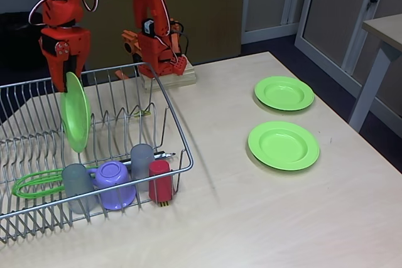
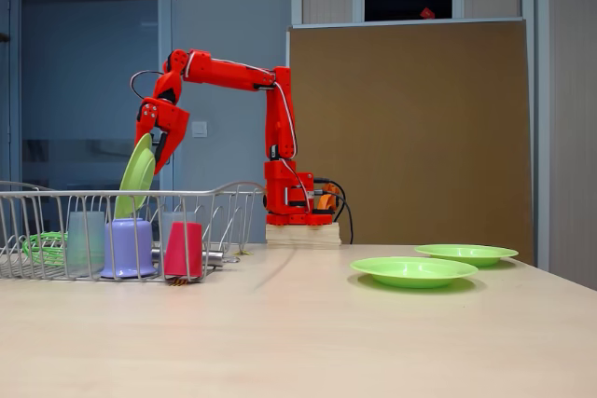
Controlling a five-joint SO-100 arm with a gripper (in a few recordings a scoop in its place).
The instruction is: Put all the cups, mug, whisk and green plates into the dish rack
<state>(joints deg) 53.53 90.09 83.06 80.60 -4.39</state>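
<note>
Lime-green plate (image 1: 75,112) hangs on edge from gripper (image 1: 66,80), jaws closed on its top rim; lower edge down among the prongs of the dish rack (image 1: 168,101), w/ a slight tilt. On-edge hold makes sense: prong rows take plates upright, so rim grip from above lets it drop into a slot. Can't tell whether bottom edge is seated yet or just between wires. In the side-on fixed view same plate (image 2: 137,174) leans, top toward arm, gripper (image 2: 155,143) above rack wall.

Rack front row, near corner: two grey cups (image 1: 78,183) (image 1: 142,162), purple mug (image 1: 114,184) mouth-down betw them, red cup (image 1: 160,180) at the right end against front wire. Looks like all inverted, prob. to drain and sit stable on the wire floor. Whisk (image 1: 34,183) lies flat along rack bottom, green loops at left, handle running behind cups; too long to stand, so flat is the sensible lie.

Two more green plates flat on table (image 1: 213,218), well apart from rack: near one (image 1: 283,145), far one (image 1: 284,93). Close together, not touching.

Judgement: cups, mug, whisk done; first plate mid-placement, two plates left. Risk: if released unseated, plate could tip onto cups just beside it. Flat plates will need a rim pinch at table level, which is awkward.
</note>
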